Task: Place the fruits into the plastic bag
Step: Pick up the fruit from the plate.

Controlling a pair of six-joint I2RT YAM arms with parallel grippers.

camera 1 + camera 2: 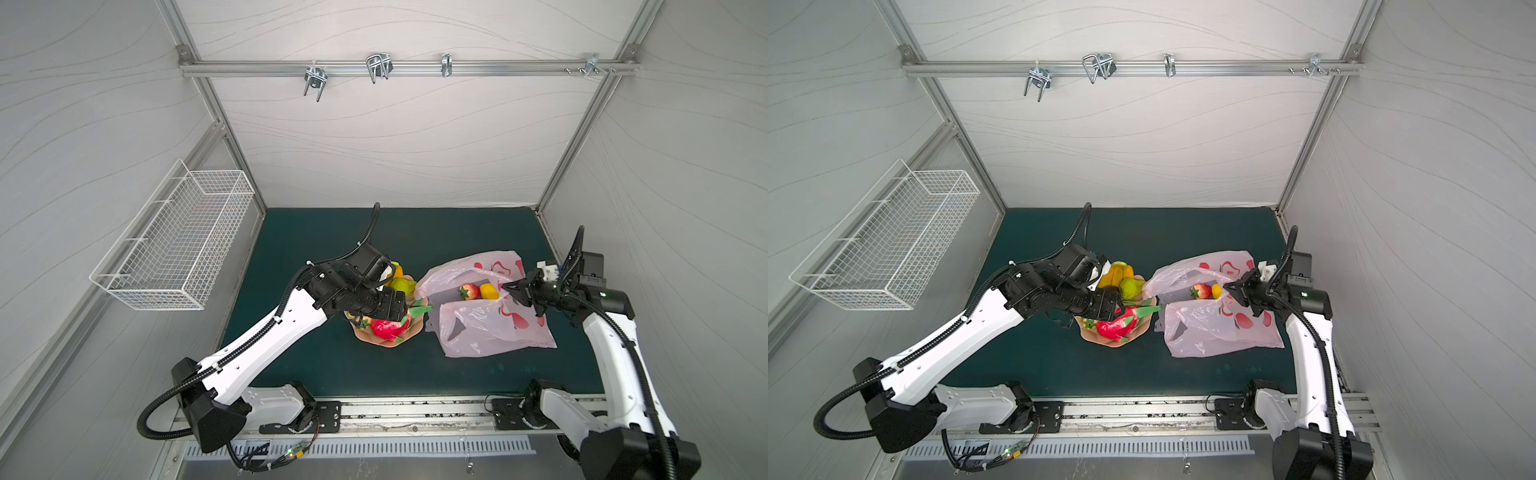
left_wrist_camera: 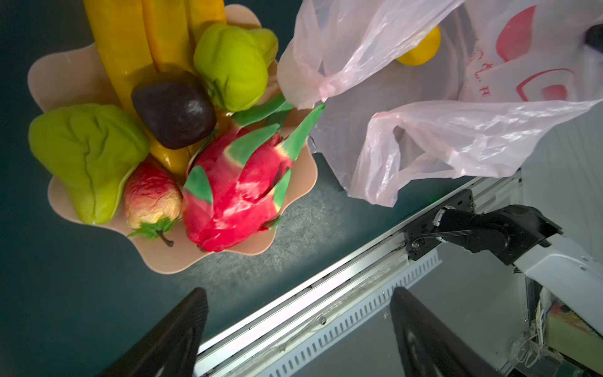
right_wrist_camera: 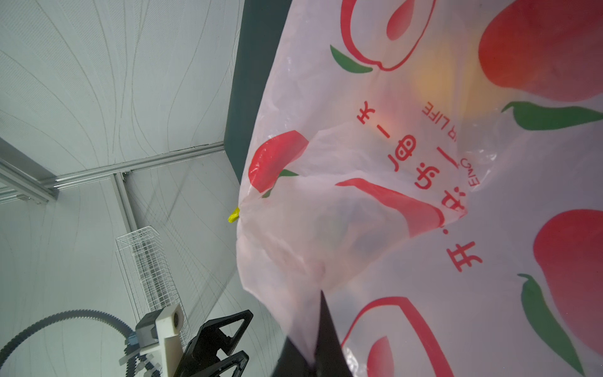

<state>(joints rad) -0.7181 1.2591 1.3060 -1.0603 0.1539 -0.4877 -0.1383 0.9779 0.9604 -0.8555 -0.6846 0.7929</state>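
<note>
A peach plate (image 2: pixel 169 261) carries the dragon fruit (image 2: pixel 235 196), the banana bunch (image 2: pixel 130 49), two green pears (image 2: pixel 88 153), the dark avocado (image 2: pixel 173 107) and a strawberry. My left gripper (image 2: pixel 298 303) hangs open and empty above the plate's near side; in both top views its wrist covers part of the plate (image 1: pixel 376 340). To the right lies the plastic bag (image 1: pixel 490 328), mouth facing the plate, with a strawberry (image 1: pixel 469 291) and a lemon (image 1: pixel 489 291) inside. My right gripper (image 1: pixel 505 286) is shut on the bag's upper edge (image 3: pixel 326 261), lifting it.
A white wire basket (image 1: pixel 178 245) hangs on the left wall. Metal hooks (image 1: pixel 378 66) sit on the overhead bar. A metal rail (image 1: pixel 415 411) runs along the mat's front edge, with the right arm's base (image 2: pixel 489 228) on it.
</note>
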